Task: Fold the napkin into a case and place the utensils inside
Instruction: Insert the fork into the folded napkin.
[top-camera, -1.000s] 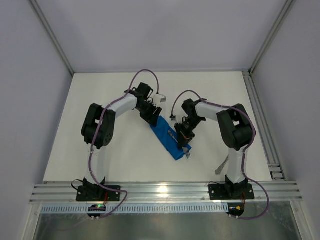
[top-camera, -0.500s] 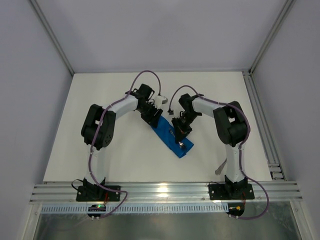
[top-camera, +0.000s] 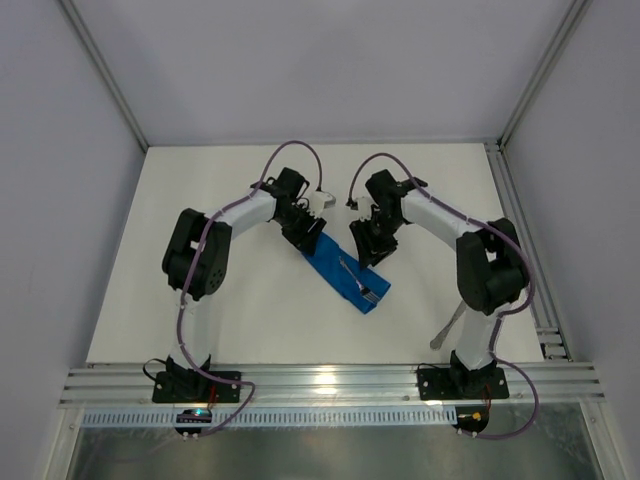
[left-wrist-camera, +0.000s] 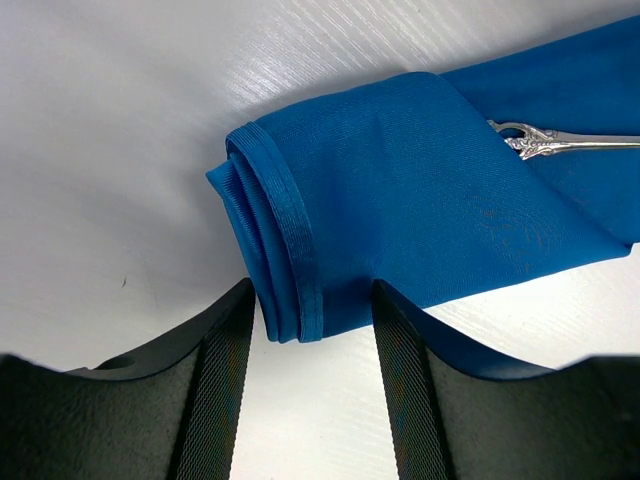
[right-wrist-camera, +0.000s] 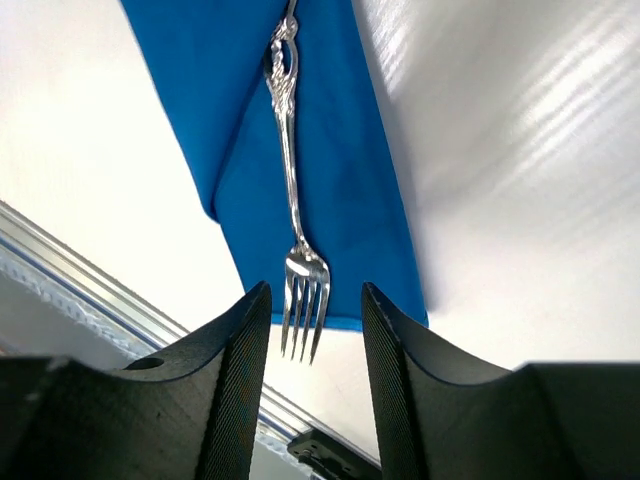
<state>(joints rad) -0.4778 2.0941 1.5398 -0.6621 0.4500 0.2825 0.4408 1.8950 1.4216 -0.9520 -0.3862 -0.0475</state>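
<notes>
The blue napkin (top-camera: 340, 270) lies folded into a narrow case, slanting from upper left to lower right. A silver fork (top-camera: 357, 281) rests along it, tines sticking out past the near end (right-wrist-camera: 303, 300). My right gripper (top-camera: 368, 249) hovers open just behind the fork, nothing between its fingers (right-wrist-camera: 315, 288). My left gripper (top-camera: 308, 237) stands open at the case's far end. Its fingers straddle the folded edge (left-wrist-camera: 285, 250), and the right one rests over the cloth. The fork's ornate handle (left-wrist-camera: 560, 144) shows on the cloth there. A second utensil (top-camera: 445, 328) lies by the right arm's base.
The white table (top-camera: 240, 300) is ringed by grey walls. An aluminium rail (top-camera: 330, 385) runs along the near edge and another rail (top-camera: 530, 270) down the right side.
My right gripper has opened and let go of the fork, then drawn back toward the far side. The fork now lies on the napkin. The left gripper has stayed put.
</notes>
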